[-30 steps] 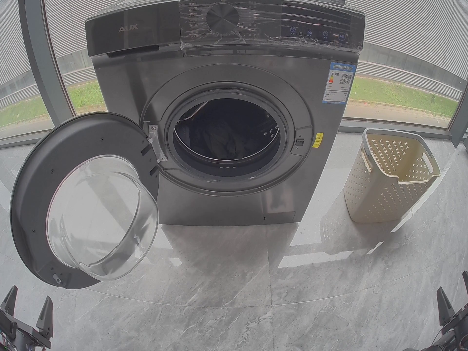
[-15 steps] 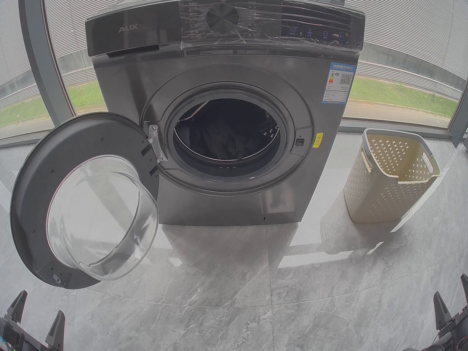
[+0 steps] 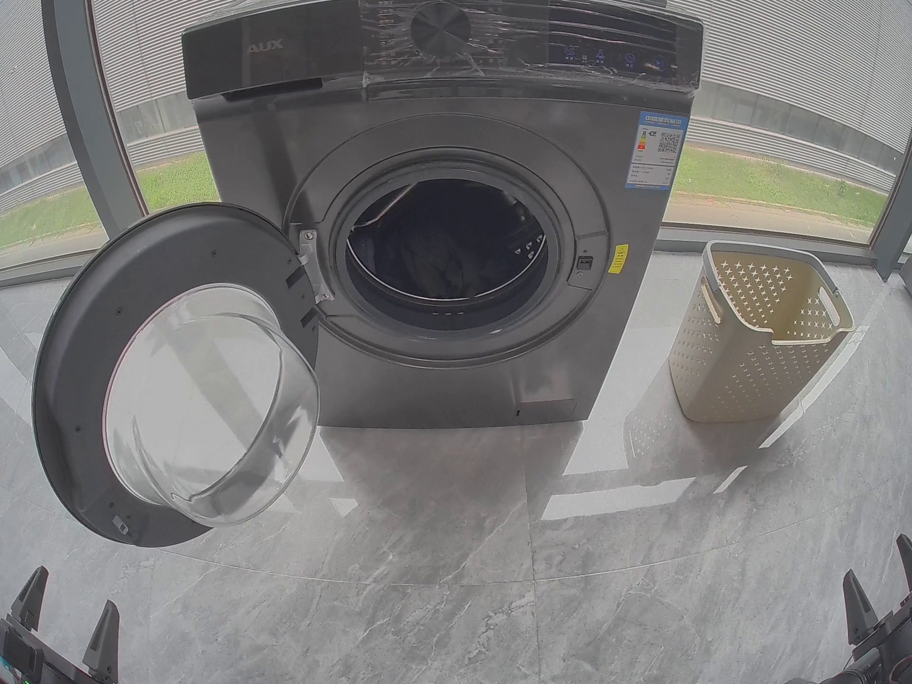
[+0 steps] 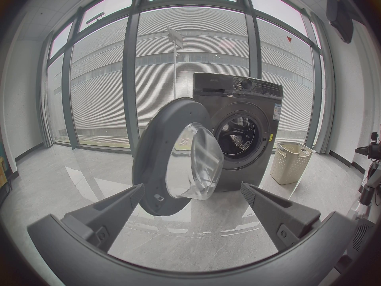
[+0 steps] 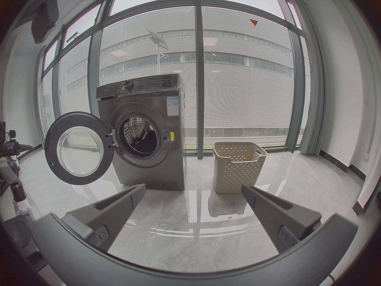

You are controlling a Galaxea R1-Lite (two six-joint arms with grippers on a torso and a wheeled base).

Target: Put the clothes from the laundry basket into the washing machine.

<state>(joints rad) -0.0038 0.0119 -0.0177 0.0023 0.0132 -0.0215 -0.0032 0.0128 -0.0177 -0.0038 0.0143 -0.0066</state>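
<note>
Grey washer [image 3: 446, 239] stands with its door [image 3: 176, 372] open and dark clothes [image 3: 442, 254] inside. Cream basket [image 3: 760, 334] stands just right of the washer. Left gripper [image 3: 68, 600] and right gripper [image 3: 879, 567] both have jaws apart.

The left gripper [image 3: 74, 589] is cut off by the head view's lower edge, with just its fingertips rising above it. The right gripper [image 3: 876, 555] is cropped the same way at the lower corner. Well ahead of both, dark clothes [image 3: 442, 251] lie in the drum of the washing machine [image 3: 256, 144], too dim to count. Before the left gripper, the open door [image 4: 152, 155] hides part of the machine's front. Ahead of the right gripper, the near wall of the laundry basket [image 5: 236, 167] hides its floor, so its contents cannot be told.
</note>
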